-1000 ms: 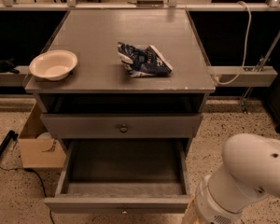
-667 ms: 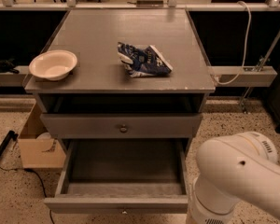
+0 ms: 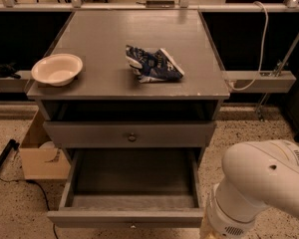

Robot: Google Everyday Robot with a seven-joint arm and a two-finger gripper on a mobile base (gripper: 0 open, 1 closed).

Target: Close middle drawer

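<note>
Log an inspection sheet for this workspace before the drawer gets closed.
Surface: grey cabinet top, carrying two items.
Job's things: middle drawer pulled well out, inside looks empty; top drawer above it is not pulled out.
Clutter: white bowl at the top's left edge; blue snack bag near its centre.
Grippers: gripper not in view; white arm at lower right, beside the open drawer.
Cables: white cable hanging at right; black cable on the floor at left.
Surroundings: cardboard box on the speckled floor, left of the cabinet.
</note>
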